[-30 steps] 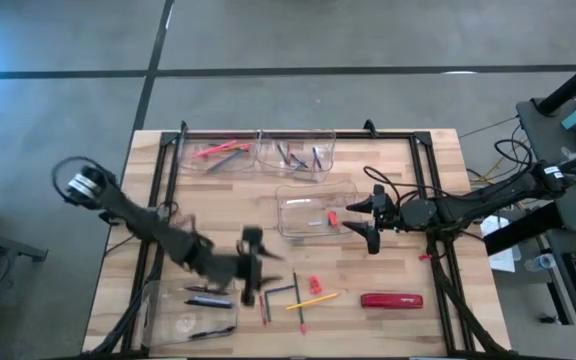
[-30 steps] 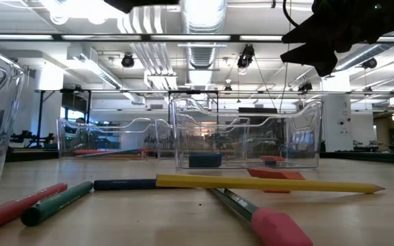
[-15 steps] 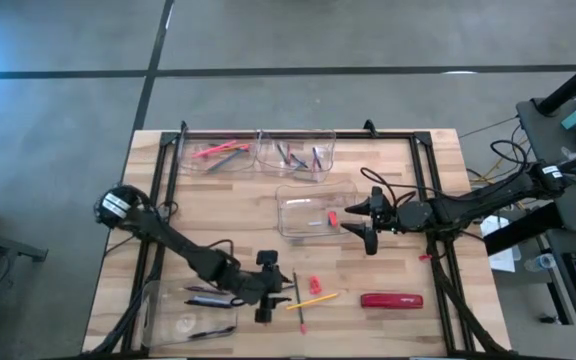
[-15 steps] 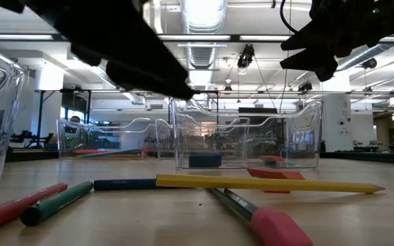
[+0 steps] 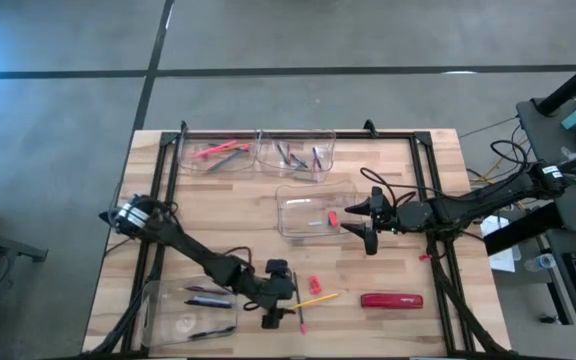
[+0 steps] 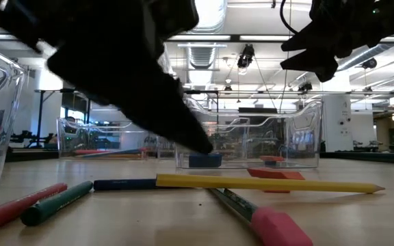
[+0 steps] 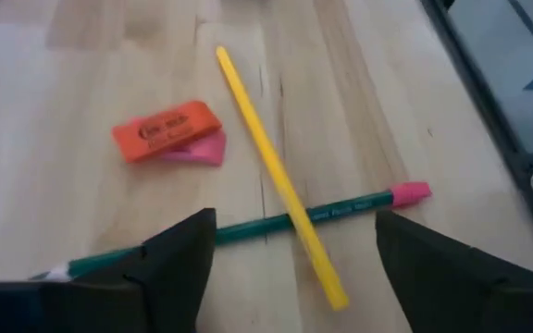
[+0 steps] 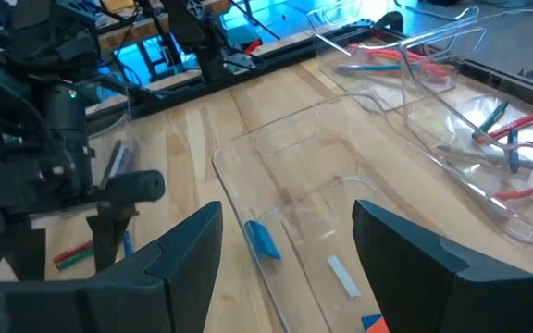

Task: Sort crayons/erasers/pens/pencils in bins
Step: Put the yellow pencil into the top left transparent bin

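Bright, even overhead light falls on the wooden table (image 5: 218, 220), with only soft, short shadows beneath the arms. In the low view, ceiling strip lights (image 6: 211, 14) blaze to glare, leaving the left arm (image 6: 128, 75) a blurred black silhouette. The yellow pencil (image 7: 276, 176) looks slightly soft in the left wrist view, perhaps from motion. Blue light tints the room behind the right wrist view.

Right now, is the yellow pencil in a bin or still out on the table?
Out. The yellow pencil lies flat on the bare table, crossed over a green pencil, with no bin wall around it.
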